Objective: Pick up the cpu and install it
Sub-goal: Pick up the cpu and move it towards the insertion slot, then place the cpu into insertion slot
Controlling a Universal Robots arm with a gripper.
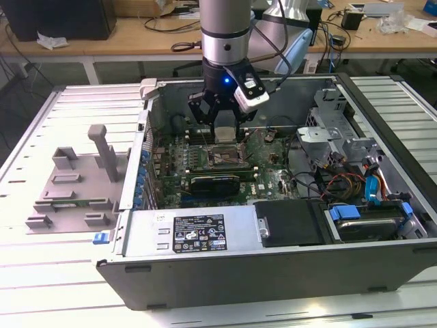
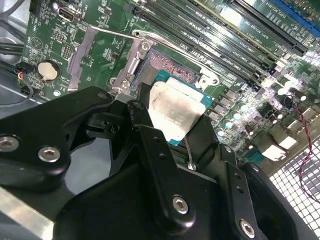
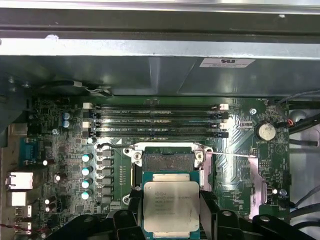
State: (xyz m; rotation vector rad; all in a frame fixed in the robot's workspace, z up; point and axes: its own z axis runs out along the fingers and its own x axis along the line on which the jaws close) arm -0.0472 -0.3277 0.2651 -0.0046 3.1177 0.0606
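Hand [image 1: 224, 133] gripping the cpu [image 3: 171, 207] over the socket [image 3: 167, 161] inside the open computer case [image 1: 273, 273].

The case is lying on its side on the slatted counter [image 1: 41, 294], and the arm is hanging straight down into it. In both wrist views the two black fingers [image 3: 136, 205] are clamping opposite edges of the cpu, silver top facing up. The chip is covering part of the socket on the green motherboard [image 3: 65, 150], with the rest of the contact field showing past its edge. Whether chip and socket are touching, I cannot tell.
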